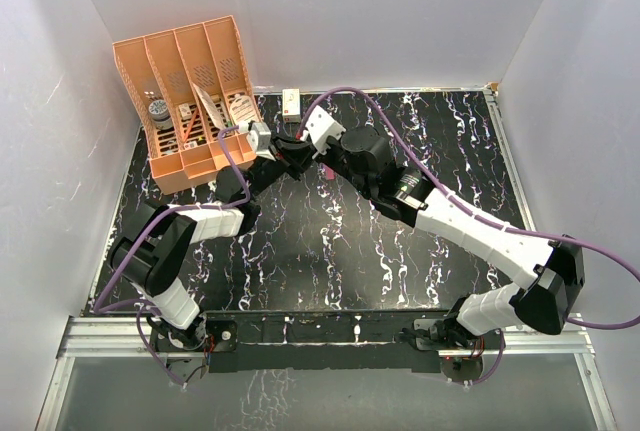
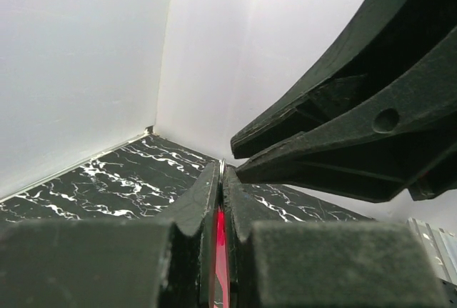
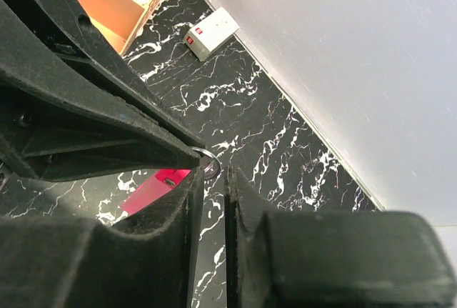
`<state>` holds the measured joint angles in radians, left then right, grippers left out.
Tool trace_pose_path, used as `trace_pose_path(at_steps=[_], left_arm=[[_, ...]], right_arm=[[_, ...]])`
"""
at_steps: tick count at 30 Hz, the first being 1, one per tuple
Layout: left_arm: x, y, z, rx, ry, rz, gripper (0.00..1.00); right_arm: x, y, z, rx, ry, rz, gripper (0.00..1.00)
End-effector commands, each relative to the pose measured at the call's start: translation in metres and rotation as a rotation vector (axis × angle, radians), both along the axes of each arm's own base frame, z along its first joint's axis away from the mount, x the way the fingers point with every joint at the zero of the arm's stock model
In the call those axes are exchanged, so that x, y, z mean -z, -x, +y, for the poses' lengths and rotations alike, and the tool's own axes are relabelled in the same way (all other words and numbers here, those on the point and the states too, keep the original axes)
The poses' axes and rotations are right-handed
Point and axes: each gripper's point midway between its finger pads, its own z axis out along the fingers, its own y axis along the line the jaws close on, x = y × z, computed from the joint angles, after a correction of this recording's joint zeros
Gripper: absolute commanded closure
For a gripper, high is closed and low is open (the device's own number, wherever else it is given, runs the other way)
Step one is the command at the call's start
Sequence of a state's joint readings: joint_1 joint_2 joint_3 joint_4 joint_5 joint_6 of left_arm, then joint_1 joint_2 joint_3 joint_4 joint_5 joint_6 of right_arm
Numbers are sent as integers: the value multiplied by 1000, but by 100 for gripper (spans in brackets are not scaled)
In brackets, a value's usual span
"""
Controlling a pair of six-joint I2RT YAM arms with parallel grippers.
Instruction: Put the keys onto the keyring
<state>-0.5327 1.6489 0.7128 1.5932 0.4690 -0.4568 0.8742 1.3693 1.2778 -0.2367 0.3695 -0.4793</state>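
Near back wall (image 1: 380,21), left pincer (image 2: 220,171) clamps keyring (image 2: 220,231); right pincer (image 3: 216,176) narrowly apart.

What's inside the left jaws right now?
The red keyring, edge-on, pinched between the shut jaws of the left gripper; a thin metal ring shows at their tips. The jaws cover the rest of it, so whether any key is on it cannot be seen.

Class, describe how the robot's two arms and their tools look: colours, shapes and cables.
The left arm and right arm alternate smooth white shell segments with chunky black joint housings. A purple cable loops loosely along each. The left tool and right tool are matt black, each with two long tapering fingers, ribbed frames and rough, foam-like pads.
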Motion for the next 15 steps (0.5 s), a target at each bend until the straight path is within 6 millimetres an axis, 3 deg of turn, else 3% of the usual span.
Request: trace_pose_path(at_steps=[1,7,15], left_arm=[[-51,10,16,-39,135,-171,100],[-57,10,21,-65,148,-183,100],[-65,8,31,-81,173,-179,100]], right_arm=[[-33,-1,2,28,-159,-47,81],[-43,1,-4,60,-246,-34,77],[-69,-10,-50,158,-609,68,74]])
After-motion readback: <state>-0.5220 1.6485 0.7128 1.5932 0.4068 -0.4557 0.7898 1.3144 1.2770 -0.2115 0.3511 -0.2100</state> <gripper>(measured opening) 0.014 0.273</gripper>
